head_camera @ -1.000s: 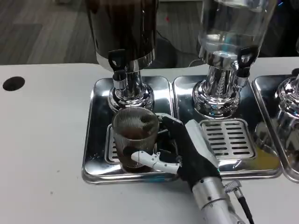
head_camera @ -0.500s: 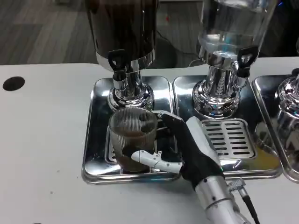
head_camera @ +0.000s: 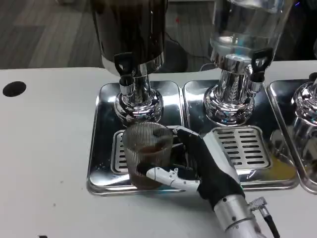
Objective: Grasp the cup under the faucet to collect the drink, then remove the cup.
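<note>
A ribbed clear cup [head_camera: 147, 153] with a dark drink in its bottom stands over the front of the left drip tray [head_camera: 101, 144], in front of the dark dispenser's faucet [head_camera: 125, 70]. My right hand [head_camera: 205, 166] grips the cup from its right side, thumb across the front near the base and fingers behind it. The silver forearm runs down to the lower right edge.
A clear dispenser [head_camera: 237, 59] stands on the middle tray with a slotted grate [head_camera: 241, 146]. A third tray [head_camera: 297, 139] sits at the right edge. A black hole [head_camera: 14, 89] marks the white table at the left.
The cup and my right hand have shifted toward the front of the tray and slightly right, away from the faucet. The grip is unchanged.
</note>
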You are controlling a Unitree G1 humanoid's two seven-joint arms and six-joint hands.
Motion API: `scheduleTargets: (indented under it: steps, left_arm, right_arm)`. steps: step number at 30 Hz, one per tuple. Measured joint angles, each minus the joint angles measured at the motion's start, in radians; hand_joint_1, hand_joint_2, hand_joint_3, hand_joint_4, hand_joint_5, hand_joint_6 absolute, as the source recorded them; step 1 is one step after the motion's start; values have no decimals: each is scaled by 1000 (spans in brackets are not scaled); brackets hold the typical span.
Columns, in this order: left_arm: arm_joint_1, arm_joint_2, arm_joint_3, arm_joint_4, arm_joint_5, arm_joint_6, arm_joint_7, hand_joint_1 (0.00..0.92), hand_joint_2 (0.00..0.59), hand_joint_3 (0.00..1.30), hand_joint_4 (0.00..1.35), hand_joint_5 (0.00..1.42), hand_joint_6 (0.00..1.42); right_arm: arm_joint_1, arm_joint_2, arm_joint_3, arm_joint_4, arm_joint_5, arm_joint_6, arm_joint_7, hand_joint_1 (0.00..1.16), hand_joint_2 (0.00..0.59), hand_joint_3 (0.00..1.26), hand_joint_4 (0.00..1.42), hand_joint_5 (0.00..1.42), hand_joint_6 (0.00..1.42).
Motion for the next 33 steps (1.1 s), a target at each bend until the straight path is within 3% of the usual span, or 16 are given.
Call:
scheduleTargets:
  steps: [24,33]
  left_arm:
    - [-29,6,-7,0,2,20,-19,0,119,282,151,169,372]
    - [-36,16,-15,0,2,36,-28,0,120,282,145,169,372]
  right_arm:
    - [0,-1,-24,34,18,-76,1,539,145,442,502,554,410]
    - [-2,-2,-35,66,18,-135,1,527,145,452,512,568,434]
